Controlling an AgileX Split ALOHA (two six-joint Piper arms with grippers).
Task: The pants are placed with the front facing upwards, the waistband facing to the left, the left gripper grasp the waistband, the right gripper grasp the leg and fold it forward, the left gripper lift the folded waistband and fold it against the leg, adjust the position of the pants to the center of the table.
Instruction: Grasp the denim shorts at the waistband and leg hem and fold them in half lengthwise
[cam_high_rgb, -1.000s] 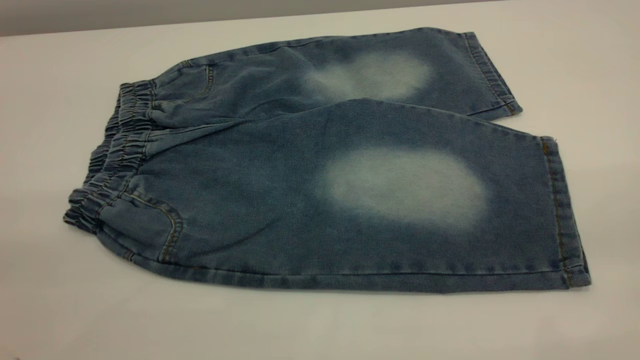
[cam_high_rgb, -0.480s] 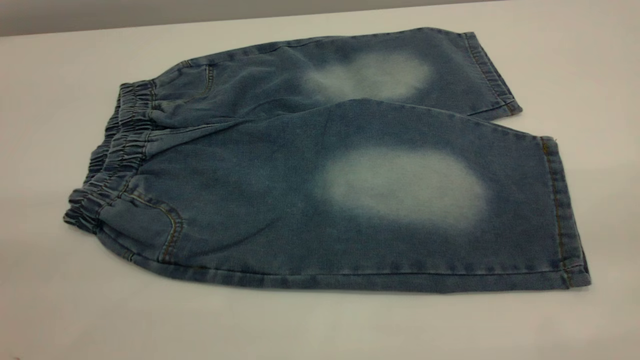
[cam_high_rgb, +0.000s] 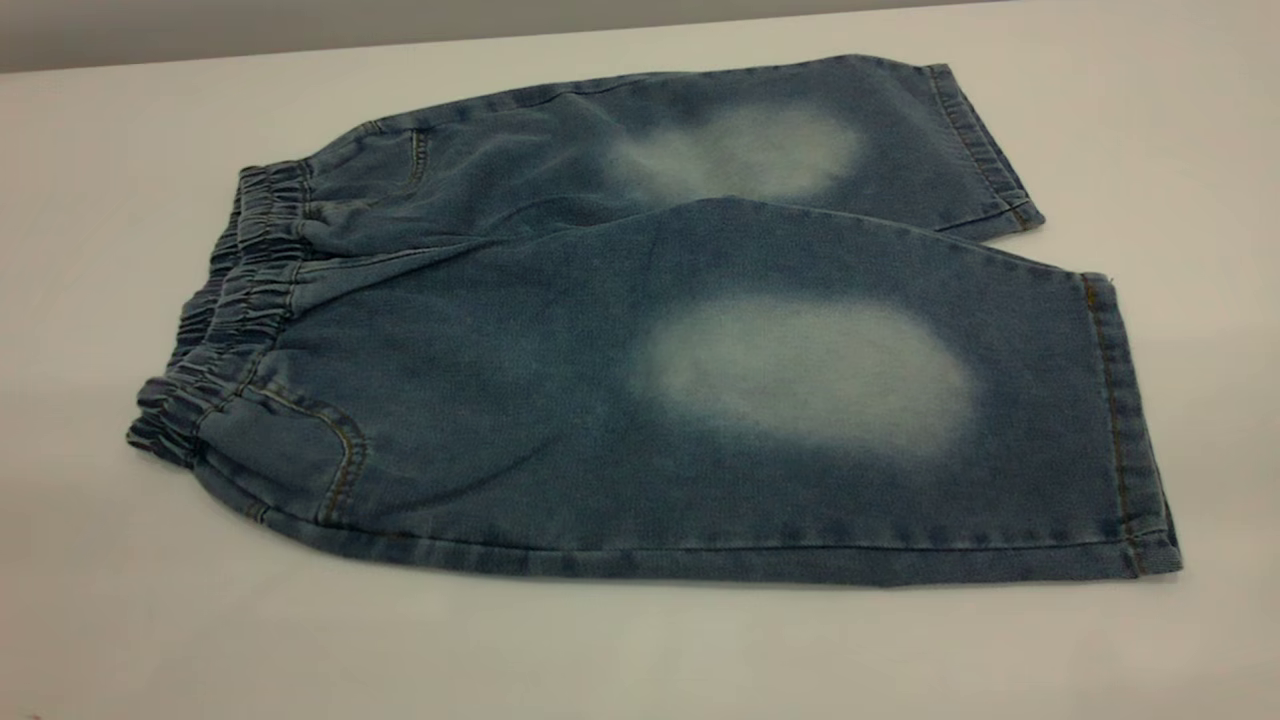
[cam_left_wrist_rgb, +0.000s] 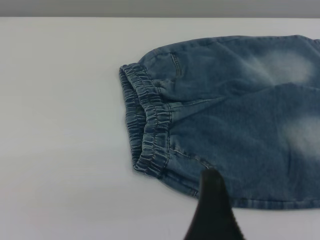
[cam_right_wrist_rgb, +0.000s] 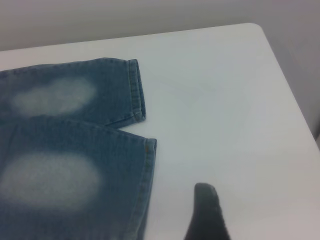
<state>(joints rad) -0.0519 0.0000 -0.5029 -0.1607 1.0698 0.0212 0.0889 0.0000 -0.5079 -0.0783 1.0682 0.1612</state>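
Note:
The blue denim pants (cam_high_rgb: 560, 350) lie flat on the white table (cam_high_rgb: 600, 660), front up, with the ruched waistband (cam_high_rgb: 225, 310) at the left. Both legs point right: the near leg (cam_high_rgb: 800, 400) partly overlaps the far leg (cam_high_rgb: 760, 140), and each has a pale oval. Neither gripper shows in the exterior view. In the left wrist view a black part of my left gripper (cam_left_wrist_rgb: 212, 205) hangs over the pants' near edge, close to the waistband (cam_left_wrist_rgb: 150, 125). In the right wrist view a black part of my right gripper (cam_right_wrist_rgb: 206, 210) is over bare table, just beyond the near leg's hem (cam_right_wrist_rgb: 145, 190).
The table's far edge (cam_high_rgb: 500, 40) runs behind the pants. In the right wrist view its rounded corner (cam_right_wrist_rgb: 257, 27) and side edge (cam_right_wrist_rgb: 295, 95) lie beyond the leg hems. Bare table surrounds the pants on all sides.

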